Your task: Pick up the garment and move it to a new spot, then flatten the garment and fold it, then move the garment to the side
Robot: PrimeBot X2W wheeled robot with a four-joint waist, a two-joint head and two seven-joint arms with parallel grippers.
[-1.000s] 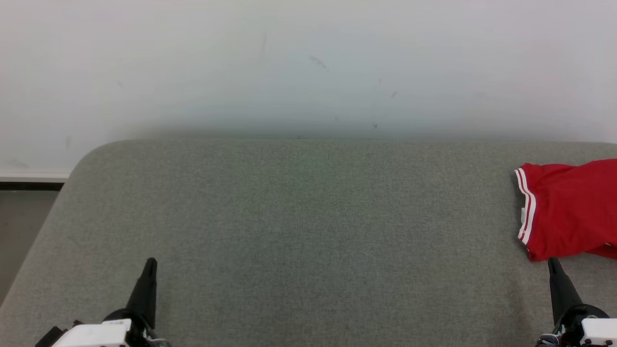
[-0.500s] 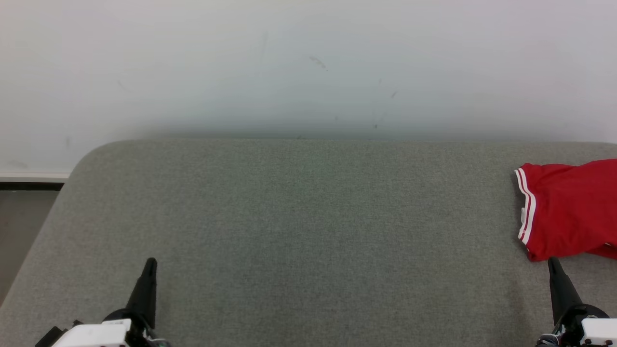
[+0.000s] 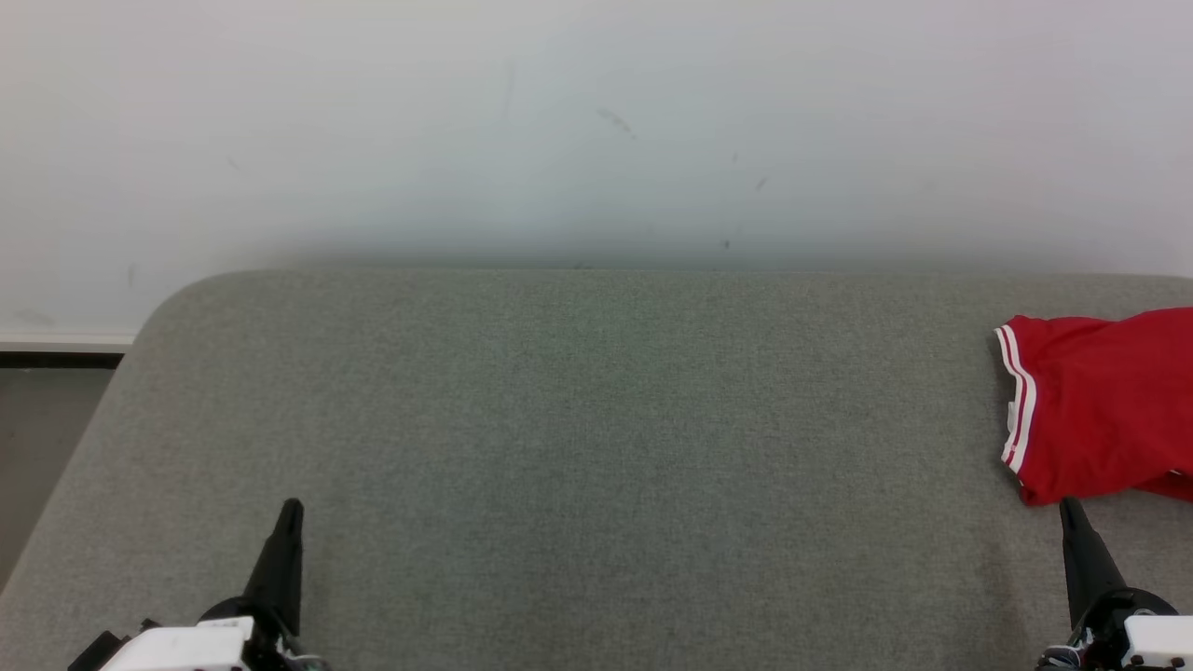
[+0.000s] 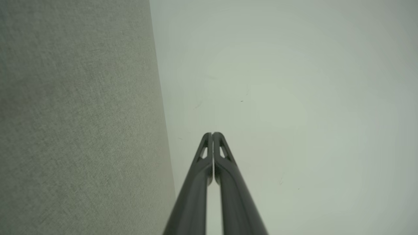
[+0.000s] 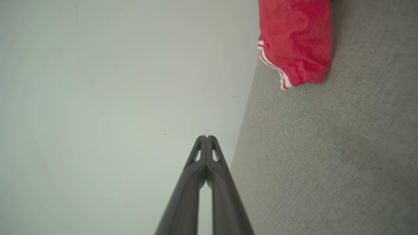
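grey fabric surface (image 3: 578,419) carries a red garment (image 3: 1100,410) at its right edge.

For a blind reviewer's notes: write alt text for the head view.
A red garment with white-striped trim lies at the far right of a grey fabric-covered surface, cut off by the picture's edge. The left gripper and right gripper sit shut at the lower corners, the right one's tip just short of the garment. A pale wall stands behind.

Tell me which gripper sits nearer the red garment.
The right gripper: in the head view its shut tip lies just below the red garment, while the left gripper sits far across the grey surface.
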